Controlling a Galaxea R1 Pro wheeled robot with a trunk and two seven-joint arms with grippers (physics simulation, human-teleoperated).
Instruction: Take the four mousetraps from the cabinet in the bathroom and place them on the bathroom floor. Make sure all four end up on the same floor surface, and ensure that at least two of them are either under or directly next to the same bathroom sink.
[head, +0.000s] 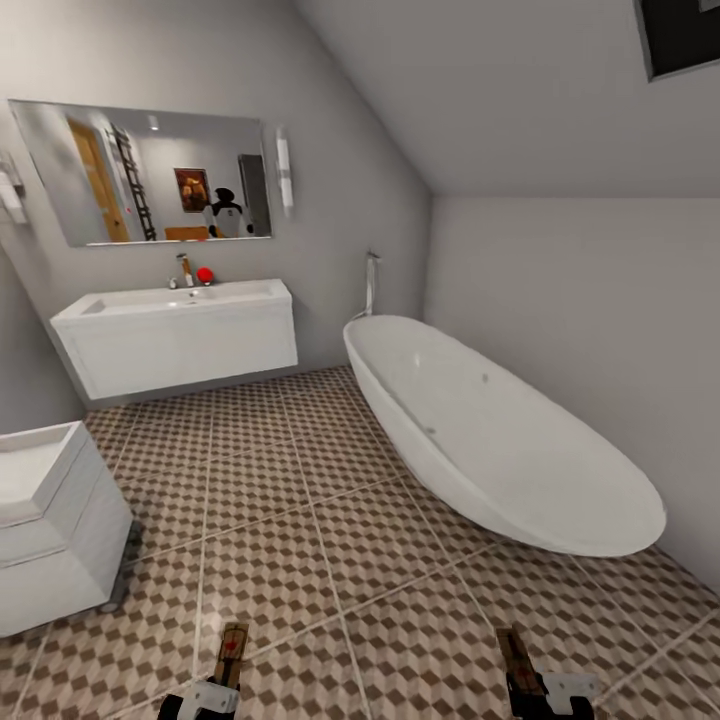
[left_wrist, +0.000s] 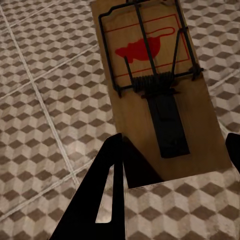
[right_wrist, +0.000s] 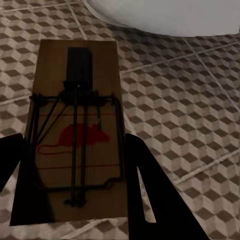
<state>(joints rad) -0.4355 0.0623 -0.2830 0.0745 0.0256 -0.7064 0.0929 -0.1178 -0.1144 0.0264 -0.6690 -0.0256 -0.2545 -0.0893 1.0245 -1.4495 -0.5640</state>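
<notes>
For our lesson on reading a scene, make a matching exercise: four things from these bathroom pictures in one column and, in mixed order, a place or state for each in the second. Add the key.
Column A
1. bathtub
2. bathroom sink
3. mousetrap in the left gripper
4. red object

Column B
a. on the basin top, beside the tap
b. below the wall mirror, on a white wall-hung vanity
c. held above the cube-patterned tiles, red mouse print facing up
d. along the right-hand wall, under the sloping ceiling

Pairs: 1-d, 2-b, 3-c, 4-a
</notes>
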